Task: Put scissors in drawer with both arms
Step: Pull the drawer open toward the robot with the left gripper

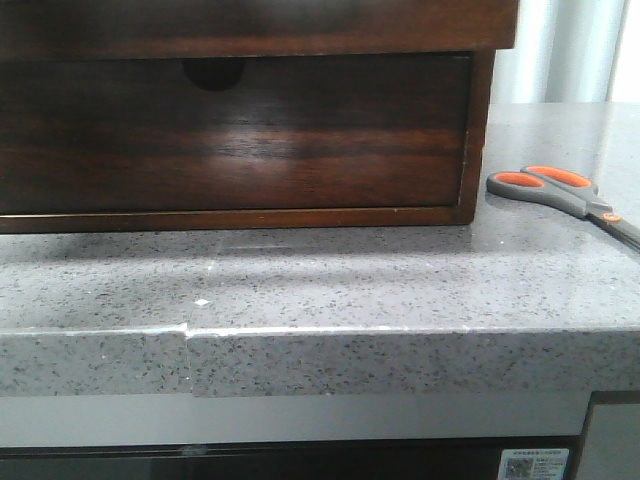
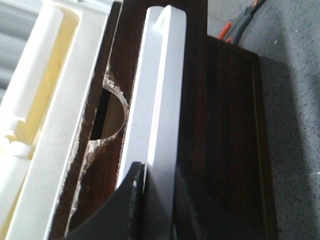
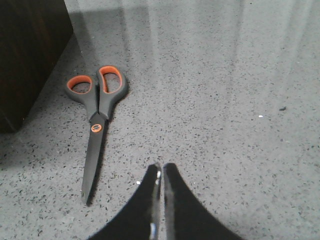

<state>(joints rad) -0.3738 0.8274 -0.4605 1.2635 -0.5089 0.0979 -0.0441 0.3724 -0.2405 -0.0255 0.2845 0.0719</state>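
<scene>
A speckled grey stone counter [image 1: 330,275] fills the lower half of the front view, with the dark wooden cabinet [image 1: 300,22] across the top. The upper drawer [image 1: 230,135] sits partly pulled out, a half-round notch [image 1: 212,72] below it at upper left. The scissors [image 1: 562,192] lie closed at the right edge, just beside the cabinet's corner — untouched. In the left wrist view, your left end effector [image 2: 156,200] has its fingers well apart, a tall white piece between them, near the notch; whether it has a hold, I cannot tell. Your right end effector [image 3: 161,187] hovers over bare counter, fingers pressed closed, empty. Hook the notch squarely and pull straight out; only then spread the right fingers over the scissors' handles — approach from above.
</scene>
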